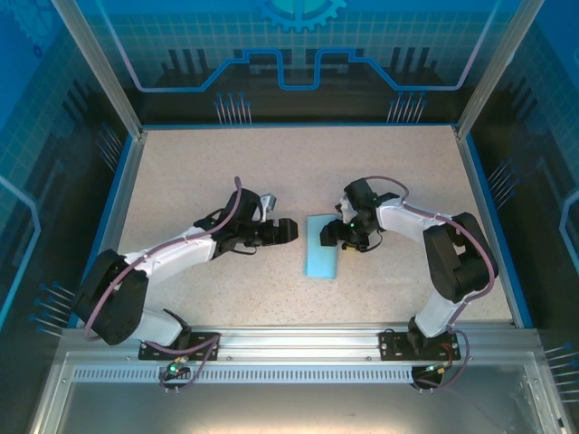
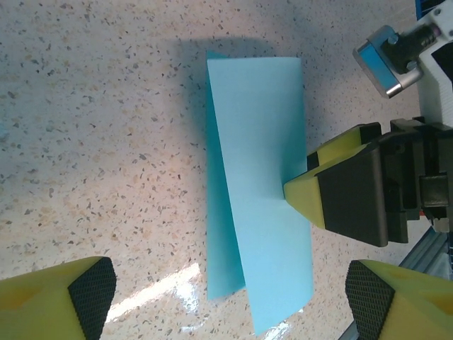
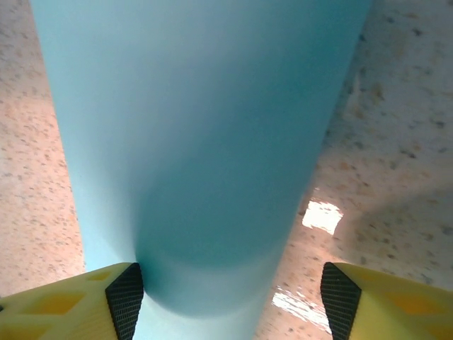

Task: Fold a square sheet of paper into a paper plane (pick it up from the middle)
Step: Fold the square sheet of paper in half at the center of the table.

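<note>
Right wrist: paper (image 3: 198,142) lies beneath end effector (image 3: 230,290).

The square sheet of paper (image 1: 323,246) is plain light blue, unmarked, with one layer showing a slightly deeper turquoise. Around the paper the table (image 1: 226,172) is beige with fine dark speckles, rimmed in blue. The left gripper (image 1: 288,231) has yellow fingers (image 2: 42,301) with black textured pads (image 2: 92,294); the right gripper (image 1: 329,233) matches. Either side of the paper the arms (image 1: 176,253) are white and black, trailing purplish cables (image 1: 238,194)
</note>
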